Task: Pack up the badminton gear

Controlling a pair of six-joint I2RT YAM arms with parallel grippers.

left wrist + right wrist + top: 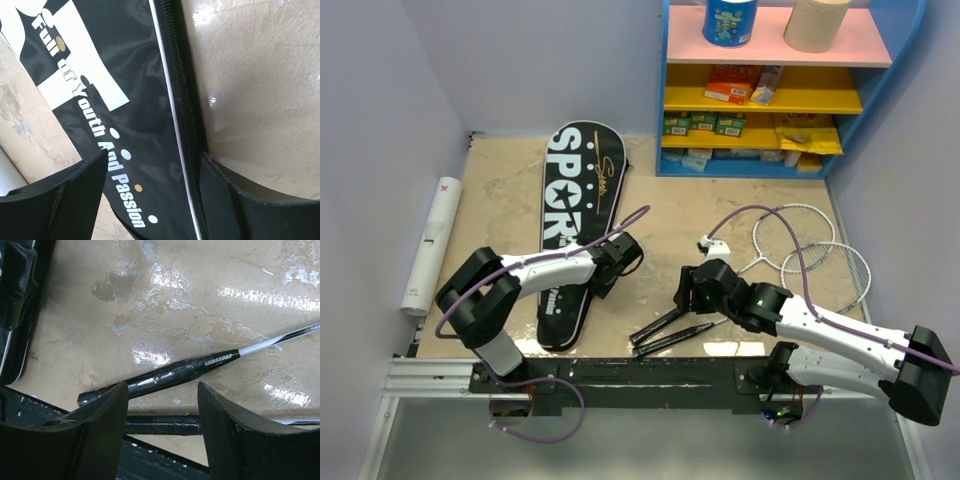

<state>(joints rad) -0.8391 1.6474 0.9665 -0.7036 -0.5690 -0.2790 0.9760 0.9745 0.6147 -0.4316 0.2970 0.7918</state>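
While left gripper (154, 167) hangs spread over bag (582, 190) edge, right gripper (161, 395) gapes above racket handles (165, 374), probably not touching.

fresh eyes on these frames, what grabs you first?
The big black SPORT bag lies left of centre, with the left gripper open astride its zip edge. Next come the two rackets: their heads overlap on the right, and their black handles point toward the near edge, where the right gripper is open above them. The bright shelf unit at the back right also stands out.
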